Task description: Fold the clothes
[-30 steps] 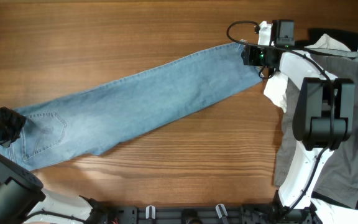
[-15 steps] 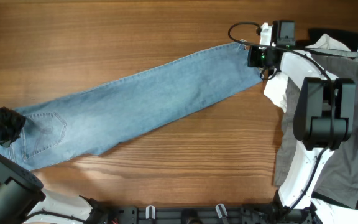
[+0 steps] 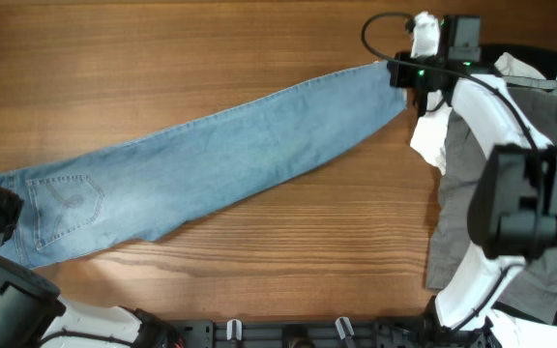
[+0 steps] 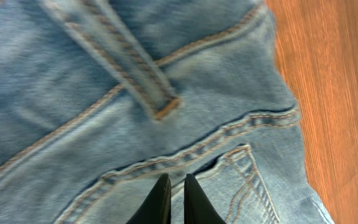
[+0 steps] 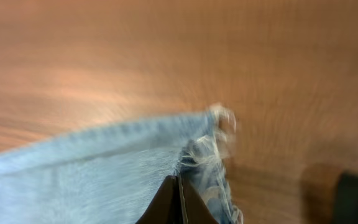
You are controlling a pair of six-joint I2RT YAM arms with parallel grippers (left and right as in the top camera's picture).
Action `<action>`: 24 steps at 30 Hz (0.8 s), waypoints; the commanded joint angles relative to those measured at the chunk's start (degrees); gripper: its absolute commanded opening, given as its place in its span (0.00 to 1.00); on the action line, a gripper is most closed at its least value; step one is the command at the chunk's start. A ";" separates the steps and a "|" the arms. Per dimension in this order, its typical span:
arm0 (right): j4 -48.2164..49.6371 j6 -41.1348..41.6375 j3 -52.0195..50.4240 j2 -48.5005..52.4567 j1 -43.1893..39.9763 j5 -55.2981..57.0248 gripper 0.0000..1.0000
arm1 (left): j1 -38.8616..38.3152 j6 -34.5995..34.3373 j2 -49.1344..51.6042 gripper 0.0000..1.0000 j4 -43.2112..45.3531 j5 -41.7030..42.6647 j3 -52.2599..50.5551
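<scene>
Your jeans (image 3: 211, 159) lie lengthwise across the table (image 3: 162, 58), waist at left gripper (image 4: 176, 179), hem at right gripper (image 5: 176, 180), only the right jaws pinched on denim.

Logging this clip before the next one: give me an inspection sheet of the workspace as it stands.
Surface: wooden table, no spills or marks seen.
Job's things: jeans lie flat and diagonal, unfolded; grey trousers, white garment and black garment are heaped at the right edge.
Clutter: nothing seen.
End effectors: left end effector shut and empty above the jeans at the waist; right end effector shut on the jeans at the frayed hem.
Cables: black cable loops off the right wrist, beyond the hem.
Surroundings: mounting rail along the near edge; nothing else seen.
</scene>
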 commanded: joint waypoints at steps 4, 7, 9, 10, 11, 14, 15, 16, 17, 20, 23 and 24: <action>4.94 4.92 0.11 -3.34 0.42 -0.22 0.05 | 0.90 -1.90 -1.22 0.10 0.52 -6.05 -0.04; 8.24 4.90 0.11 -2.23 0.39 -0.13 0.04 | 0.90 -3.17 -1.09 0.10 0.70 -9.05 -0.11; 9.68 5.09 0.11 -1.09 0.39 0.28 0.04 | 0.90 -3.41 -1.09 0.10 1.11 -9.03 -0.11; 10.19 6.08 0.11 -0.15 0.39 1.14 0.04 | 0.90 -3.89 -1.09 0.10 1.40 -9.05 -0.11; 10.60 6.73 0.09 0.85 0.39 1.79 0.04 | 0.90 -4.72 -1.09 0.10 1.60 -9.16 -0.11; 12.28 6.84 0.07 4.48 0.39 1.66 0.04 | 0.90 -8.13 -1.09 0.10 2.05 -10.56 -0.11; 13.62 6.86 0.07 6.51 0.46 1.38 0.04 | 0.90 -8.39 -1.09 0.10 2.16 -10.51 -0.11; 14.53 6.99 0.07 7.87 0.50 0.79 0.04 | 0.90 -8.57 -1.09 0.10 2.16 -10.54 -0.11; 15.15 7.54 0.07 8.76 0.55 0.46 0.04 | 0.90 -8.55 -1.09 0.10 2.14 -10.54 -0.11; 16.68 10.03 0.07 12.26 0.61 0.37 0.05 | 0.90 -8.50 -1.09 0.13 2.12 -10.51 -0.11; 16.24 10.84 0.07 14.58 0.61 -0.04 0.20 | 0.90 -8.24 -1.09 0.18 1.64 -10.49 -0.11; 15.72 10.80 0.07 14.73 0.61 -0.04 0.27 | 0.90 -8.07 -1.09 0.20 1.53 -10.49 -0.11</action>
